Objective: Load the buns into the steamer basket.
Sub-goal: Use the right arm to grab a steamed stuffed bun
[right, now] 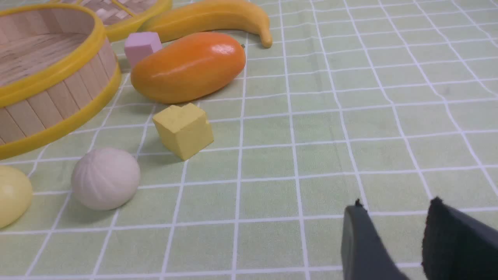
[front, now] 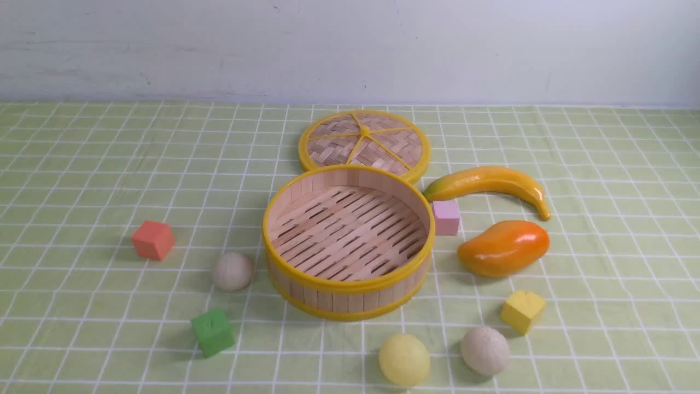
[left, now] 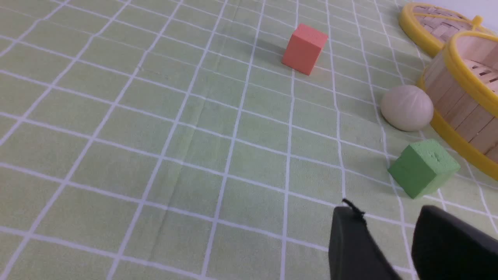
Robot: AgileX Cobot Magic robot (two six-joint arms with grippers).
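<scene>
The steamer basket [front: 328, 282] stands empty mid-table, with pale wooden slats and yellow rims; it also shows in the left wrist view as the steamer basket [left: 463, 101] and in the right wrist view as the steamer basket [right: 50, 97]. One off-white pleated bun [front: 232, 271] [left: 406, 108] lies to its left. A pale yellow bun [front: 404, 359] [right: 11, 196] and a second off-white bun [front: 485, 350] [right: 105, 178] lie in front of it. My left gripper [left: 385, 212] is open over bare cloth near the green cube. My right gripper [right: 396, 205] is open over bare cloth, apart from the buns. Neither arm shows in the front view.
A flat woven lid [front: 363, 143] lies behind the basket. A banana [front: 489, 183], a mango [front: 503, 247], a pink cube [front: 446, 217] and a yellow cube [front: 523, 311] sit to the right. A red cube [front: 153, 239] and a green cube [front: 213, 332] sit to the left.
</scene>
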